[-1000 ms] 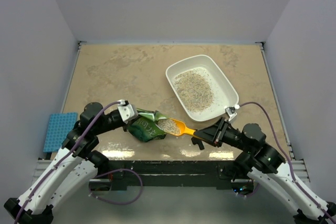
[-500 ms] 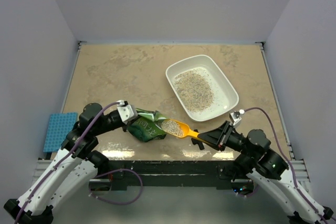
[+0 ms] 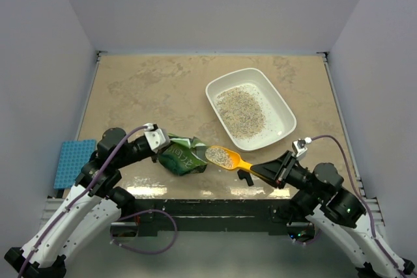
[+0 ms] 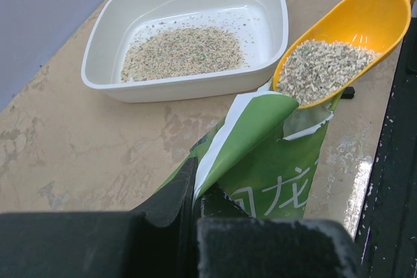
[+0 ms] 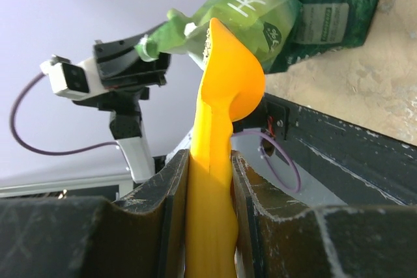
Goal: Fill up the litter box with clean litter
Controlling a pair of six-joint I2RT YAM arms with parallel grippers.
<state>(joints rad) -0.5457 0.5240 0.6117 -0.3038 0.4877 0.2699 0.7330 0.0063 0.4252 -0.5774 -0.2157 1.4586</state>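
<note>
The white litter box [image 3: 281,106] sits right of the table's centre with a thin layer of clean litter [image 3: 240,110] in it; it also shows in the left wrist view [image 4: 268,4]. My right gripper [image 3: 266,172] is shut on the handle of a yellow scoop [image 3: 225,156] that holds a heap of litter [image 4: 322,69] just outside the mouth of the green bag [image 3: 181,158]. My left gripper [image 3: 163,144] is shut on the bag's folded top edge [image 4: 228,141]. In the right wrist view the scoop [image 5: 221,102] runs up from between the fingers.
A blue textured mat [image 3: 71,161] lies off the table's left edge. A small black piece [image 3: 246,178] lies on the table near the front edge, under the scoop handle. Walls close in the left, right and far sides.
My right gripper has drawn back to the right, pulling the loaded scoop out of the bag's mouth. The left gripper and the bag have stayed in place.
</note>
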